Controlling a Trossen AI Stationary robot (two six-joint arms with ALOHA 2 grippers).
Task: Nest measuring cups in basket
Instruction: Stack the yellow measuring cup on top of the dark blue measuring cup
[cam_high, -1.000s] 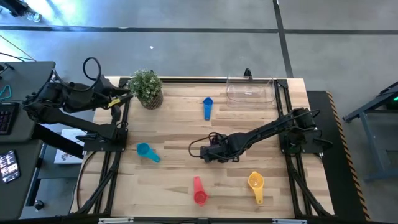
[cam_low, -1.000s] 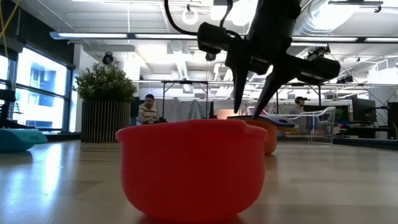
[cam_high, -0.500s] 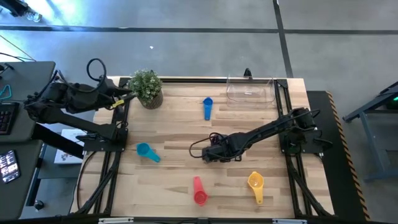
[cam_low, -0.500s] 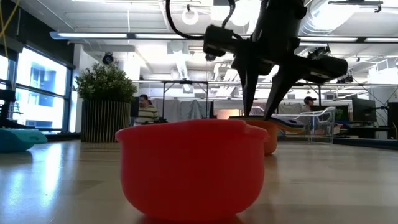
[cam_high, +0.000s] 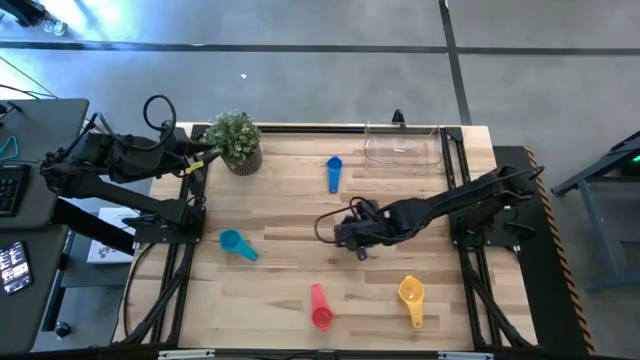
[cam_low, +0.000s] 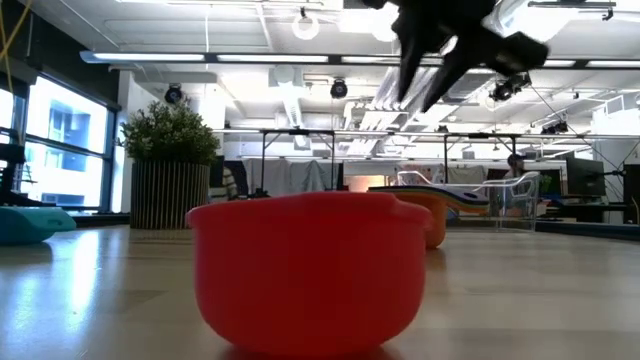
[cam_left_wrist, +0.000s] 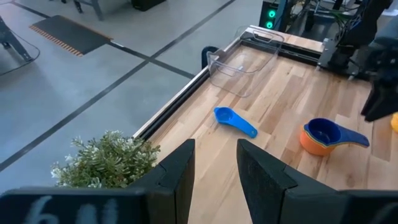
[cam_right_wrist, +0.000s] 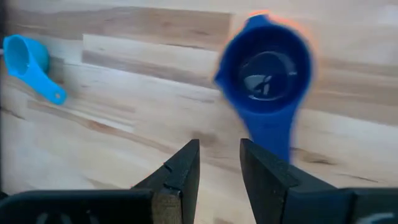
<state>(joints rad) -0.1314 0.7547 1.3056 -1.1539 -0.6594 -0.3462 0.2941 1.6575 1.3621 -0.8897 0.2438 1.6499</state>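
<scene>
A dark blue measuring cup (cam_right_wrist: 267, 68) sits nested in an orange one (cam_left_wrist: 309, 142) mid-table, its handle (cam_right_wrist: 268, 134) lying over the orange rim. My right gripper (cam_high: 356, 240) hangs open above that pair, fingers pointing down with nothing between them (cam_right_wrist: 219, 165); the arm hides the pair in the high view. A small blue cup (cam_high: 334, 172), a teal cup (cam_high: 236, 243), a red cup (cam_high: 320, 306) and a yellow cup (cam_high: 412, 297) lie apart on the table. The clear basket (cam_high: 402, 146) stands at the far right. My left gripper (cam_left_wrist: 214, 168) waits open at the far left.
A potted plant (cam_high: 236, 141) stands at the far left corner, next to my left gripper. Dark frame rails run along the table's left, right and far edges. The red cup (cam_low: 308, 270) fills the low view's foreground. Bare wood lies between the cups.
My right gripper has risen from just over the nested blue and orange cups, shifted a little toward the table's right edge and rolled at the wrist; its fingers keep the same gap. The nested cups stay where they were.
</scene>
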